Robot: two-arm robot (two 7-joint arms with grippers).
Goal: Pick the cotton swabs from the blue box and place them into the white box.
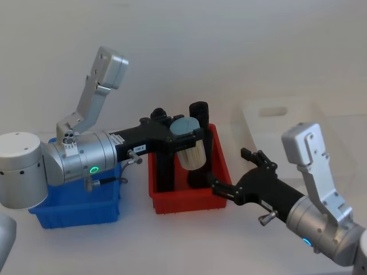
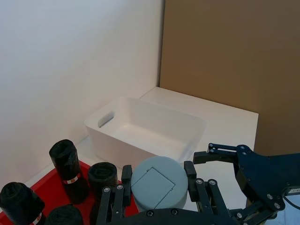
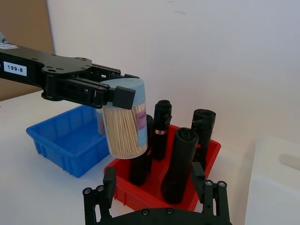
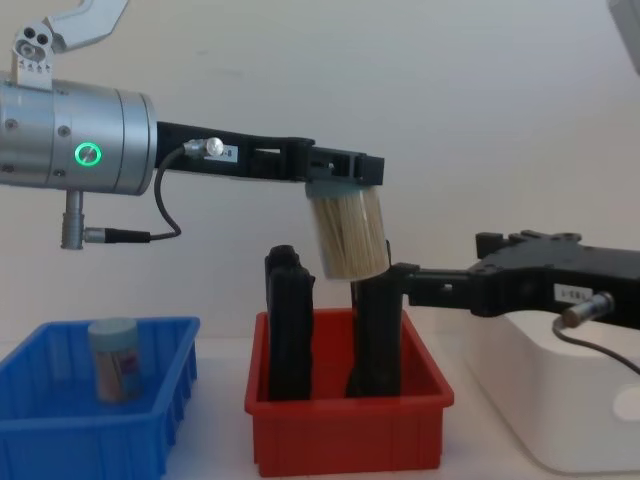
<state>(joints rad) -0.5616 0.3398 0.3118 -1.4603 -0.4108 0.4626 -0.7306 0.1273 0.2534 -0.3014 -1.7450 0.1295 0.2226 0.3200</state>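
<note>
Left hand (image 1: 186,133) is clenched on one tub of cotton swabs (image 1: 191,153), fingers pinching it right at the light blue lid, so the clear body full of sticks hangs free underneath. It's up in the air over the red bin (image 1: 189,201), just above the tall black rolls (image 3: 180,164) and touching none of them as far as I can tell.

My guess is that it's very light, with stiff but smooth plastic that could slip or swing. A grip lower on the barrel would probably be safer than on the lid, which might pop off.

The long axis is close to upright, slightly tilted, lid up and base down.

Right hand (image 1: 234,171) sits by the red bin's right side, fingers spread, holding nothing. Another tub (image 4: 113,358) stands in the blue box (image 1: 74,215). The white box (image 2: 145,149) sits past the red bin.
</note>
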